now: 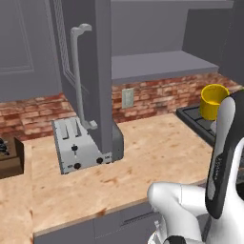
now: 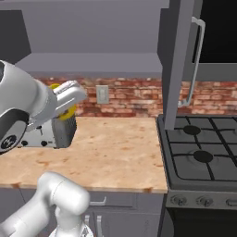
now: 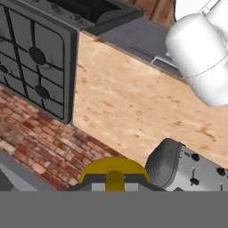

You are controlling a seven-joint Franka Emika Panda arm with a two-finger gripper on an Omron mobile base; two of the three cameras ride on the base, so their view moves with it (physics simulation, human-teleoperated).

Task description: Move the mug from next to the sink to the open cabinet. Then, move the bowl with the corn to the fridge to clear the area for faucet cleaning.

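The mug (image 1: 214, 101) is off the tabletop (image 1: 143, 157), carried in the air by the arm. In the left base view it hangs at the right, above the near edge of the stove (image 1: 200, 121) and just behind the arm's forearm, with its open mouth up and its yellow body upright. In the right base view only a yellow sliver (image 2: 68, 111) shows past the white wrist, in front of the brick wall (image 2: 134, 97) and above the toaster (image 2: 48, 134). In the hand view the mug's yellow rim (image 3: 113, 168) sits at the bottom, right at the end effector (image 3: 115, 185), whose jaws are drawn together and clamped on the mug's handle.

The open cabinet (image 1: 157, 64) is up ahead, its grey shelf bare above the brick. Its door (image 1: 88, 71) stands swung out toward the camera, the long bar handle (image 1: 78, 76) running down its face. The toaster (image 1: 78, 145) stands on the tabletop below that door, against the wall. An outlet plate (image 1: 127, 97) is set in the brick beside it. The hand view looks down on the tabletop with the stove's grates (image 3: 33, 58) at the upper left and the toaster's dark end (image 3: 171, 167) at the lower right.
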